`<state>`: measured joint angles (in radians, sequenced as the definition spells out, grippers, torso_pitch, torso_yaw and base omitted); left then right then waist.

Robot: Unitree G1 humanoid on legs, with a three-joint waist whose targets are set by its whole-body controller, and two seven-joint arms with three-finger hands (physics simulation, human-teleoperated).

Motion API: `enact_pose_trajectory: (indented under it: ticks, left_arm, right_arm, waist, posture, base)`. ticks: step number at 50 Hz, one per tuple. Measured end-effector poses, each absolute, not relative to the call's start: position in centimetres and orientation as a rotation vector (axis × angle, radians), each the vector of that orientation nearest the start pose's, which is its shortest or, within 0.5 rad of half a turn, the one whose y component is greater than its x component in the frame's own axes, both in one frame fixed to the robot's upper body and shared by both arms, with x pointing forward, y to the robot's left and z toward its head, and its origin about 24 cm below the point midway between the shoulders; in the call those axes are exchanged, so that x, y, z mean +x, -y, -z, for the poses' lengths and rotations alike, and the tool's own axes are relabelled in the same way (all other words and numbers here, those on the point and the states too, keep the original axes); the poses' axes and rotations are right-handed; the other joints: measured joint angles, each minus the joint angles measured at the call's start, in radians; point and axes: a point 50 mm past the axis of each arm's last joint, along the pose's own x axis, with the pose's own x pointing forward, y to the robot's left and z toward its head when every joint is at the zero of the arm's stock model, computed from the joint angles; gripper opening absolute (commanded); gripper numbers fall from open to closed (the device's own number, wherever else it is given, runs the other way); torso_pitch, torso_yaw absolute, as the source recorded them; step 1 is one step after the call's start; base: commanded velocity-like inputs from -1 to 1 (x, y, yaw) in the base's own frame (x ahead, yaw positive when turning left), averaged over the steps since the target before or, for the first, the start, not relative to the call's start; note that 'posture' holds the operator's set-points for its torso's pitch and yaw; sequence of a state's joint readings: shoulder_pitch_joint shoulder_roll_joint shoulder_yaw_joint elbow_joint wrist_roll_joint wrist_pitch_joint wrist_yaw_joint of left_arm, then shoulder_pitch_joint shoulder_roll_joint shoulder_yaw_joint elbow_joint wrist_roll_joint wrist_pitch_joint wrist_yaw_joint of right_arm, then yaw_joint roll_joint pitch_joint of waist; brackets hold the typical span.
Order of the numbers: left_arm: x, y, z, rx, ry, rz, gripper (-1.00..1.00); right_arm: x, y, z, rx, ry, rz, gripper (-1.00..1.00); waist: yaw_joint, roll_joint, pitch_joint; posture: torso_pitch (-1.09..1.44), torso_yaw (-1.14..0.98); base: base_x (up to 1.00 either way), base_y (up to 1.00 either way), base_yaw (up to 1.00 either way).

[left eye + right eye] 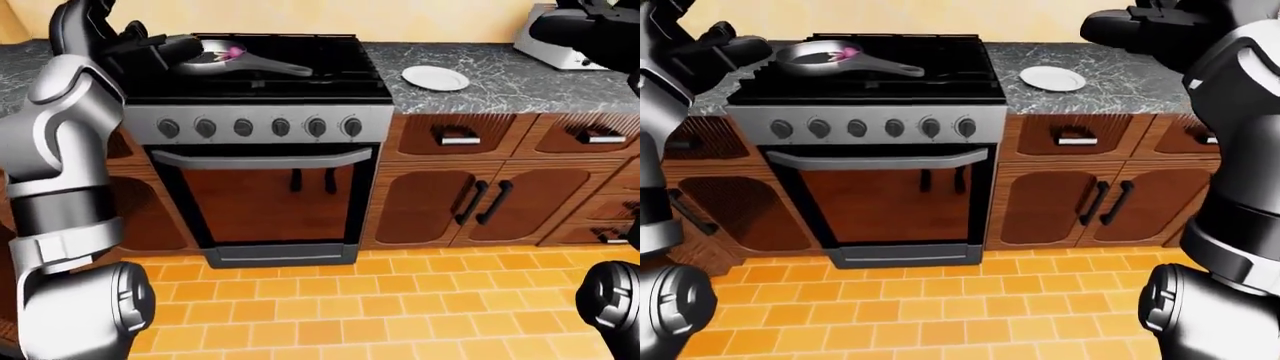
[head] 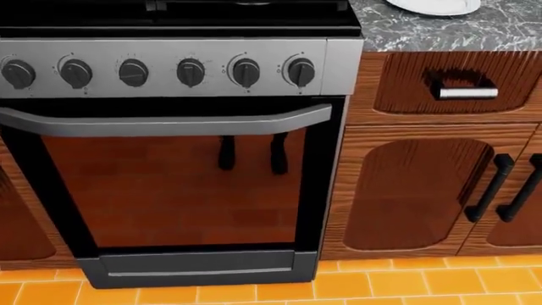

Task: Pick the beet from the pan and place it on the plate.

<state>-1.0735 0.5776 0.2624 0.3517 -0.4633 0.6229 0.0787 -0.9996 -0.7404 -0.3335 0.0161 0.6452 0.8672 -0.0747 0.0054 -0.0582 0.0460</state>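
Head view: set close and angled down at the stove (image 2: 169,159) face, taking in the knob row, oven door, one drawer and cabinet door at right, and a sliver of plate (image 2: 434,5) at top. Left-eye and right-eye views: set higher and farther off, facing the same stove, covering cooktop, pan (image 1: 235,60), grey counter (image 1: 480,79), cabinets and orange floor tiles. Shared across all three: knobs, oven door and the cabinet just right of the stove.

Wooden cabinets (image 1: 470,202), grey counter (image 1: 500,86), orange floor (image 1: 380,307).
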Motion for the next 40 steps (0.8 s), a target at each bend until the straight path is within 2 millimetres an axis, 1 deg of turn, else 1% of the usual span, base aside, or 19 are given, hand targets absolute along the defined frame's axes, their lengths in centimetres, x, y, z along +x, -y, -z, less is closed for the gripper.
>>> enact_pose_trajectory:
  ticks: [2, 4, 8, 11, 12, 13, 14, 16, 18, 22, 24, 25, 27, 28, 29, 31, 35, 38, 40]
  left_arm:
    - [36.8, -25.0, -30.4, -0.145, 0.191, -0.12, 1.0]
    - [36.8, -24.8, -30.2, -0.143, 0.175, -0.113, 1.0]
    - [36.5, -25.0, -31.1, -0.145, 0.208, -0.114, 1.0]
    - [36.3, -25.1, -31.6, -0.144, 0.234, -0.117, 1.0]
    - [36.2, -25.2, -31.8, -0.143, 0.239, -0.122, 1.0]
    - [36.2, -25.5, -31.7, -0.145, 0.239, -0.131, 1.0]
    - [36.2, -25.8, -31.4, -0.149, 0.229, -0.141, 1.0]
    - [36.4, -26.1, -30.8, -0.152, 0.201, -0.158, 1.0]
    - [36.4, -26.0, -30.7, -0.149, 0.195, -0.158, 1.0]
    - [36.3, -25.7, -31.2, -0.145, 0.219, -0.145, 1.0]
    - [36.2, -25.7, -31.4, -0.145, 0.227, -0.144, 1.0]
    - [36.2, -25.7, -31.6, -0.145, 0.232, -0.143, 1.0]
    - [36.4, -25.3, -31.2, -0.144, 0.223, -0.13, 1.0]
    - [36.5, -25.1, -30.9, -0.143, 0.209, -0.122, 1.0]
    - [36.6, -25.0, -30.7, -0.142, 0.196, -0.116, 1.0]
    - [36.7, -25.0, -30.4, -0.142, 0.181, -0.114, 1.0]
    - [36.4, -25.0, -31.1, -0.142, 0.21, -0.117, 1.0]
    - [36.2, -25.1, -31.7, -0.139, 0.234, -0.116, 1.0]
    - [36.1, -25.5, -31.6, -0.142, 0.237, -0.128, 1.0]
  right_arm:
    - [31.3, 26.9, -34.0, 0.085, 0.264, 0.076, 1.0]
    - [31.5, 26.9, -33.8, 0.086, 0.246, 0.085, 1.0]
    - [31.3, 26.8, -34.3, 0.082, 0.267, 0.079, 1.0]
    - [31.2, 26.8, -34.5, 0.082, 0.28, 0.076, 1.0]
    - [31.3, 26.6, -34.5, 0.084, 0.281, 0.07, 1.0]
    - [31.5, 26.4, -34.2, 0.083, 0.273, 0.061, 1.0]
    - [31.6, 26.2, -33.9, 0.081, 0.26, 0.052, 1.0]
    - [31.9, 26.0, -33.6, 0.079, 0.236, 0.04, 1.0]
    - [31.8, 26.1, -33.6, 0.08, 0.234, 0.043, 1.0]
    - [31.3, 26.3, -34.4, 0.079, 0.274, 0.05, 1.0]
    - [31.2, 26.3, -34.7, 0.078, 0.29, 0.051, 1.0]
    - [31.1, 26.3, -34.8, 0.077, 0.295, 0.052, 1.0]
    - [31.2, 26.7, -34.5, 0.083, 0.286, 0.065, 1.0]
    - [31.2, 26.9, -34.3, 0.085, 0.276, 0.075, 1.0]
    - [31.3, 27.0, -34.1, 0.088, 0.266, 0.083, 1.0]
    - [31.3, 27.0, -34.1, 0.085, 0.262, 0.086, 1.0]
    - [31.2, 26.8, -34.4, 0.081, 0.279, 0.076, 1.0]
    - [31.2, 26.8, -34.5, 0.08, 0.281, 0.075, 1.0]
    - [31.4, 26.4, -34.1, 0.08, 0.271, 0.059, 1.0]
  waist:
    - [-0.007, 0.0, 0.003]
    - [-0.008, 0.009, -0.001]
    - [-0.009, 0.057, 0.006]
    - [-0.016, 0.112, -0.002]
    - [-0.012, 0.115, -0.006]
    - [-0.004, 0.105, 0.0]
    - [0.001, 0.105, 0.004]
    - [0.006, 0.101, 0.002]
    - [0.005, 0.083, -0.001]
    - [0.008, 0.036, 0.002]
    - [0.013, 0.003, -0.002]
    - [0.013, -0.02, -0.008]
    - [-0.002, -0.003, 0.001]
    - [-0.005, -0.006, 0.003]
    - [-0.008, -0.006, 0.001]
    - [-0.008, 0.007, -0.003]
    - [-0.01, 0.06, 0.007]
    - [-0.018, 0.118, -0.001]
    - [-0.003, 0.108, 0.003]
  posture:
    - [0.0, 0.0]
    - [0.0, 0.0]
    - [0.0, 0.0]
    - [0.0, 0.0]
    - [0.0, 0.0]
    - [0.0, 0.0]
    - [0.0, 0.0]
    - [0.0, 0.0]
    - [0.0, 0.0]
    - [0.0, 0.0]
    - [0.0, 0.0]
    - [0.0, 0.0]
    - [0.0, 0.0]
    - [0.0, 0.0]
    - [0.0, 0.0]
    - [0.0, 0.0]
    - [0.0, 0.0]
    - [0.0, 0.0]
    - [0.0, 0.0]
  base:
    - [0.18, 0.07, 0.0]
    - [0.18, 0.07, 0.0]
    - [0.18, 0.06, 0.0]
    - [0.18, 0.06, 0.0]
    - [0.18, 0.06, 0.0]
    - [0.19, 0.07, 0.0]
    - [0.19, 0.07, 0.0]
    - [0.18, 0.07, 0.0]
    - [0.19, 0.06, 0.0]
    - [0.2, 0.06, 0.0]
    - [0.2, 0.05, 0.0]
    - [0.2, 0.05, 0.0]
    - [0.19, 0.05, 0.0]
    - [0.2, 0.05, 0.0]
    - [0.2, 0.05, 0.0]
    - [0.2, 0.06, 0.0]
    - [0.21, 0.05, 0.0]
    - [0.2, 0.05, 0.0]
    - [0.2, 0.05, 0.0]
